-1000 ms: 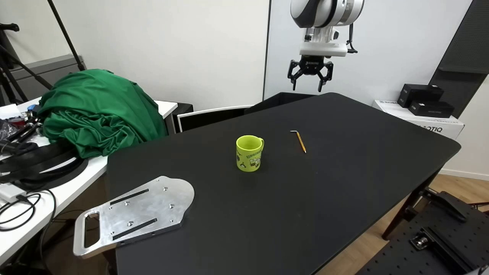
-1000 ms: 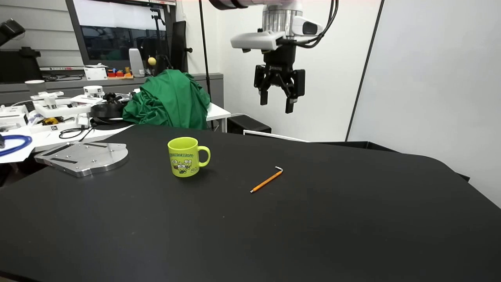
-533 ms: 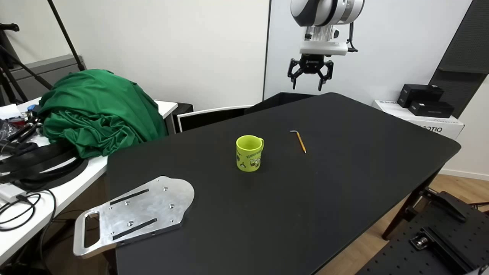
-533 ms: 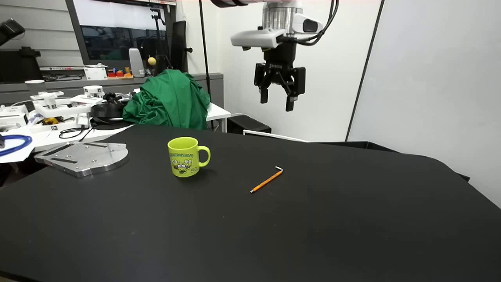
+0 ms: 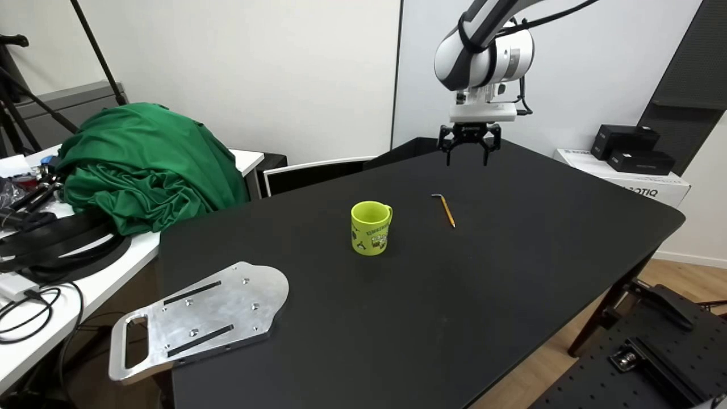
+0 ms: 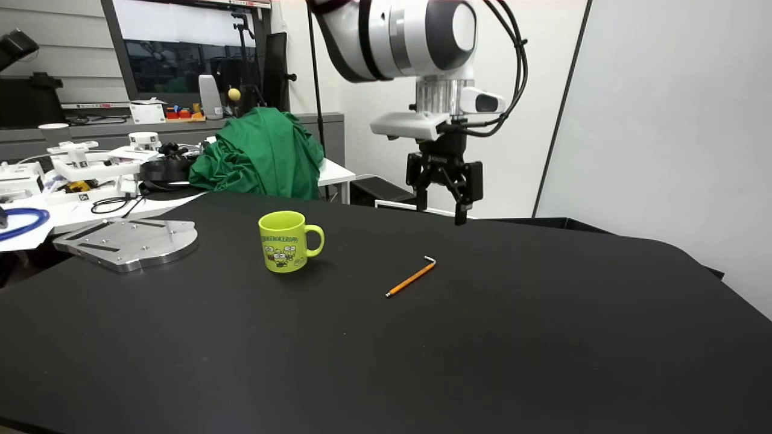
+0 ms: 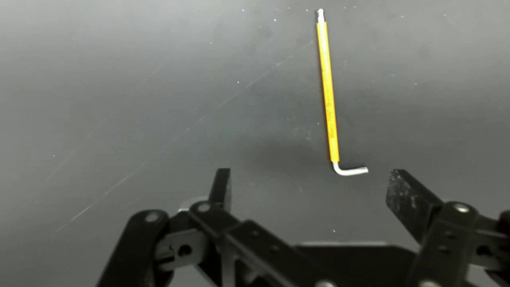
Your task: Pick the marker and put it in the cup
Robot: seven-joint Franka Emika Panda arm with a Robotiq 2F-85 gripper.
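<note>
Presently undelivered: one marker (image 7: pixel 328 91), orange-sleeved with bare metal ends, one of them bent, nearer a hex key than a pen in looks. Location: flat on the black table (image 6: pixel 543 337), well apart from the cup (image 5: pixel 369 233), on its handle side.

Cup: one, lime green, printed, upright on the same table, no marker inside.

Gripper (image 7: pixel 310 171): one, jaws spread wide, nothing between them, hanging above the table without touching the marker.

Silver plate (image 5: pixel 218 309): one, slotted, at the table's edge, apparently no part of the job.

Done, by judgement: neither grasp nor transfer; the approach is probably the step in hand. Left: lining up, lowering, closing on the orange sleeve, lifting, carrying across, releasing into the cup.
</note>
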